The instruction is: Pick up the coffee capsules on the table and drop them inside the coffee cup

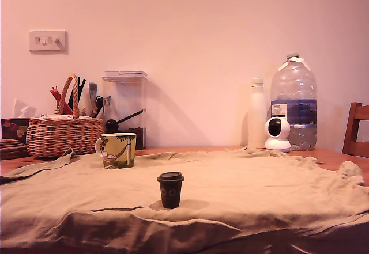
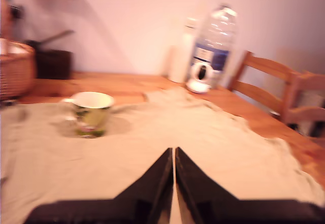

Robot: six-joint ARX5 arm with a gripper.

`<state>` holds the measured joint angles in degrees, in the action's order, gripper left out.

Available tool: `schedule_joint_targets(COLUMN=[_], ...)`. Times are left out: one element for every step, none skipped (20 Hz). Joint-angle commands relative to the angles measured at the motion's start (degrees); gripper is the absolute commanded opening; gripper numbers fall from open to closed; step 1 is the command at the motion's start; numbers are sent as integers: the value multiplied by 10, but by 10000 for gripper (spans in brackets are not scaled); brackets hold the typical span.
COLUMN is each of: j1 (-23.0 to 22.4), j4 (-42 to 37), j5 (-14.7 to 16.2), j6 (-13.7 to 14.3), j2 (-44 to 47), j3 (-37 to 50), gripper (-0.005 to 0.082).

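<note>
Exterior view: I see no arm in frame. The coffee capsule stands upright on the beige cloth, rim up, alone, in front of the coffee cup and off toward this view's right of it, well apart. The cup is upright, mouth open, handle on this view's left. Behind the cup: wicker basket, clear canister with a black scoop leaning at it. Far from the cup on this view's right: white bottle, small white camera, big water bottle.

Wrist view: blurry. The gripper has its two dark fingers pressed together, only a hairline between the tips, nothing held. The cup sits ahead on the cloth, interior pale and apparently empty. I can't find the capsule in this view. A wooden chair stands beyond the cloth's edge.

My read: step in hand is the approach, pick not started. I'd open the jaws first, then bring the capsule into wrist view before descending. Grip the tapered body below the rim so it can't slip out. The cloth is wrinkled and soft, so I'd stop short of it to avoid snagging fabric. The capsule looks light and tippable; close evenly from both sides.
</note>
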<state>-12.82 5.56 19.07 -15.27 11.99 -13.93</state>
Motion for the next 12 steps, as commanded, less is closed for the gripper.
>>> schedule_joint_targets(j1=[-18,-33,-47,-63,-79,-93,-107,-120,-134,-147,-160,-173], j4=[-26,-40,-50,-61,-70,-81,-94,-107,-119,-131,-141,-148], j5=[2,2,1,0,-1,-8,-22,-35,-50,-61,-66,-73], j6=[0,6,15,20,33,44,51,58,66,67,68,78], j2=[35,57,78,99,121,143,163,181,198,213,228,240], j3=[9,9,9,9,9,9,9,9,9,9,9,9], gripper=[-24,-24,-24,-24,-24,-24,-24,-24,-24,-24,-24,-24])
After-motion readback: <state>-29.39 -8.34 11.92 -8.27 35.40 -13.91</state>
